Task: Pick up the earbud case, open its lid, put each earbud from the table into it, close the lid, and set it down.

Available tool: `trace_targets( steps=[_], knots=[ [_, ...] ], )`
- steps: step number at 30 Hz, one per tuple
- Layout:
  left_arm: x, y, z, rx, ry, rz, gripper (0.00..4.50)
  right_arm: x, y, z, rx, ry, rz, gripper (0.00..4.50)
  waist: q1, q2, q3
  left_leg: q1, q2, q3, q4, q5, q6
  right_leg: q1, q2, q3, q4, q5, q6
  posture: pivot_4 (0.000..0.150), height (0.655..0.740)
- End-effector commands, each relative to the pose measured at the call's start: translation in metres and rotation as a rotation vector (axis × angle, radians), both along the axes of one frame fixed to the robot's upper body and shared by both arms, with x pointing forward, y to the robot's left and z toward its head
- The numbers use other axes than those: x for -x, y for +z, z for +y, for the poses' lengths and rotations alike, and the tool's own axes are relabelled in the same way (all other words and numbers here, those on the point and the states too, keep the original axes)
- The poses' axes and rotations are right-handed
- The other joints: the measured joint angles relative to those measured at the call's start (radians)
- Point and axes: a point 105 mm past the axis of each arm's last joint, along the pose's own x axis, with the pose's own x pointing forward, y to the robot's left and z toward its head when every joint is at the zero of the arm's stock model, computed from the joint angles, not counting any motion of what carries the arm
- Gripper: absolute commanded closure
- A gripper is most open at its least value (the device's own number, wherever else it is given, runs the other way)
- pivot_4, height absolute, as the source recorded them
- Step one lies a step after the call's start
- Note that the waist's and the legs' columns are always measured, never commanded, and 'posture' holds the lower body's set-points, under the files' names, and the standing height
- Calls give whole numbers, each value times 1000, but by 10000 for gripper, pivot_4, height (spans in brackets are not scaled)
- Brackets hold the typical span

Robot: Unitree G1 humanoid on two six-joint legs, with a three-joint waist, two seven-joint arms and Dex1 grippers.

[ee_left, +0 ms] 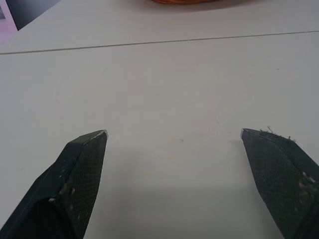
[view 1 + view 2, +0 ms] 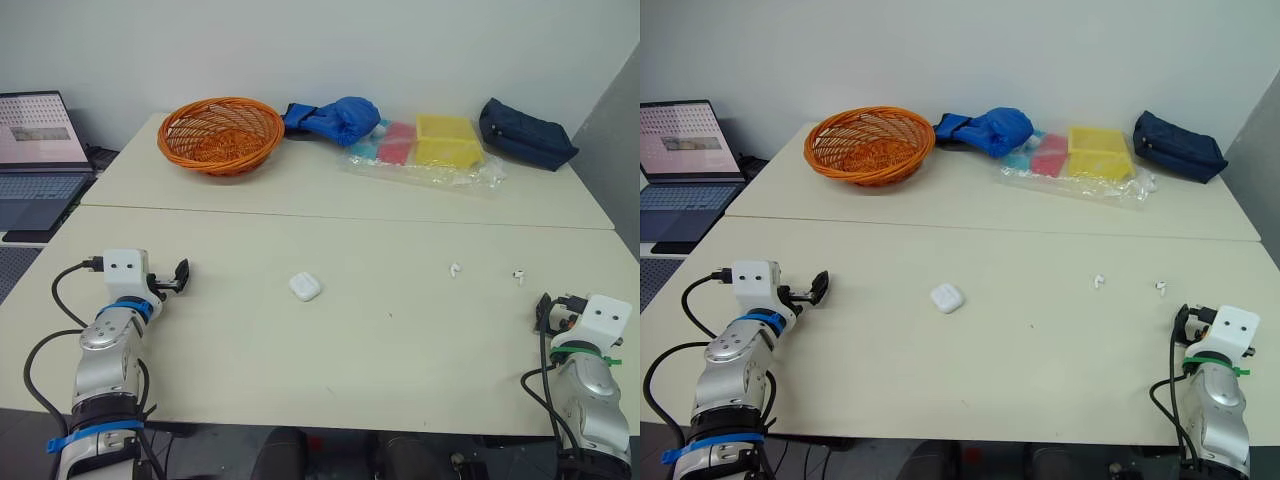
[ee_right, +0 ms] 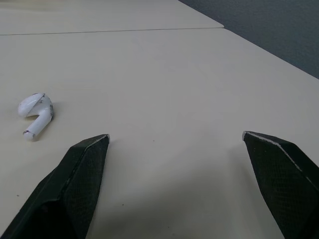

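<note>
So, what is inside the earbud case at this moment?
The earbud case lies closed on the table, so its inside is hidden. Two earbuds lie outside, to its right: the inner earbud and the outer earbud.

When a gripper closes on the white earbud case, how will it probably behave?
The earbud case looks small, smooth and rounded, so it is probably light and may slip from a grip. It lies flat on the table, so it likely slides rather than rolls.
</note>
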Motion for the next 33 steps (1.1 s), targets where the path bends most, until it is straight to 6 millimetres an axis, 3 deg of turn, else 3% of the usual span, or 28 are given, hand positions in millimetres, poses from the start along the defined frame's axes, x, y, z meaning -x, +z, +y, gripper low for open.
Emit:
trace_targets(
  steps=[1,17,24,29,32,33],
  knots=[
    [-2,17,2,-22,-18,-48,60,6,11,-8,20,-37,-39,0,0,0,0,0,0,0,0,0,0,0,0,0,0,0,0,1500,7400],
    [-2,20,-2,-7,-88,-57,60,13,10,-5,20,-42,-37,0,0,0,0,0,0,0,-1,0,0,0,0,0,0,0,0,1500,7400],
    [0,47,-27,-15,-293,-96,60,18,26,4,88,-5,-63,0,-1,0,0,0,0,0,-1,0,0,-1,0,0,0,0,-1,1500,7400],
    [9,79,-66,-107,-569,-83,60,-4,61,39,185,260,-100,0,-10,2,1,1,1,0,-1,0,0,-1,0,2,0,-1,-2,1500,7400],
    [19,86,-92,-130,-736,-45,60,-17,83,69,162,469,-141,0,-12,2,1,1,1,0,-1,0,0,-1,0,2,0,-3,-5,1500,7400],
    [24,86,-104,-139,-807,-22,60,-22,89,89,147,608,-146,0,-12,2,1,1,1,0,-1,0,0,-1,0,2,0,-3,-5,1500,7400]
  ],
)
